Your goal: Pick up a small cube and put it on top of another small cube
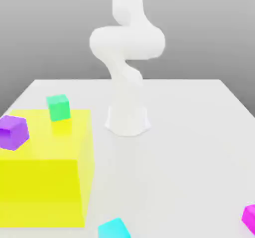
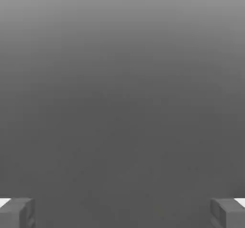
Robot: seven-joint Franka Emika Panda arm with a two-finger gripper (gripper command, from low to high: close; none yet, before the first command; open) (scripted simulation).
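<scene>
- Magenta small cube point(image 1: 250, 218) is sitting on the counter point(image 1: 189, 132) at the exterior view's right edge, near the front.
- Green cube point(image 1: 59, 107) is resting on the yellow block point(image 1: 45, 182), beside a purple cube point(image 1: 13, 132); a cyan cube point(image 1: 114, 229) is lying in front.
- End effector point(image 2: 122, 212), in the hand view, is holding its fingertips point(image 2: 16, 212) spread wide, nothing between.

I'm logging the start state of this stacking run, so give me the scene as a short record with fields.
arm: white arm upright at the table's far middle
gripper: gripper open, nothing between the fingers
magenta cube: magenta cube on the table, at the exterior view's near right edge
green cube: green cube by the yellow block's far edge
yellow block: yellow block at the exterior view's left
purple cube: purple cube at the yellow block's left
cyan cube: cyan cube near front edge
stacking: not yet done
</scene>
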